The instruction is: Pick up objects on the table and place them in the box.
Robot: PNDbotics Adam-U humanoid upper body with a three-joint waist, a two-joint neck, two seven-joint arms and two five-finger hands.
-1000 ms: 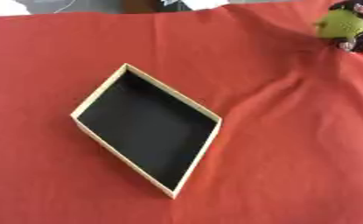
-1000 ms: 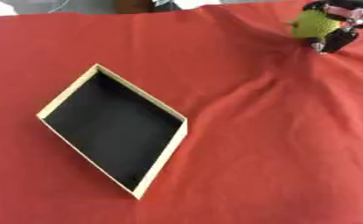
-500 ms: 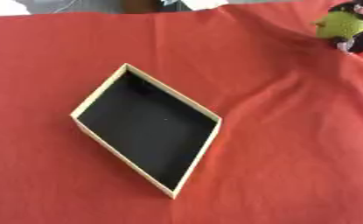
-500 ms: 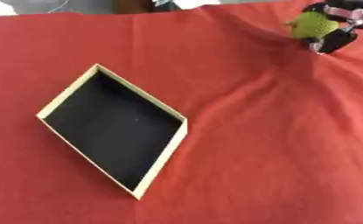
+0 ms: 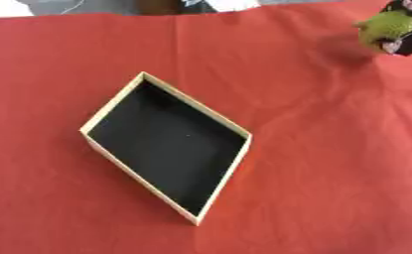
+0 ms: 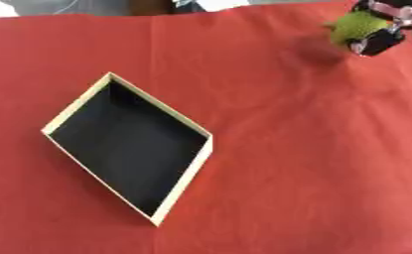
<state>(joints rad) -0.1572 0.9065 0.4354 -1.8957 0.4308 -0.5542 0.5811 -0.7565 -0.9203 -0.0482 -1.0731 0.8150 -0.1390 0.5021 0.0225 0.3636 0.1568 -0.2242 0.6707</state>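
An open box (image 5: 167, 145) with tan walls and a black inside lies turned like a diamond on the red cloth, left of centre. It holds nothing. At the far right, above the cloth, my right hand (image 6: 384, 39) is shut on a round yellow-green object (image 6: 357, 27); dark fingers wrap its right side. A faint shadow lies on the cloth just left of and below the object. My left hand shows in neither view.
The red tablecloth (image 5: 330, 163) covers the whole table, with soft creases running from the box toward the far right. Pale and dark things show beyond the cloth's far edge (image 5: 157, 6).
The right hand has hardly moved the green object. The box has not moved.
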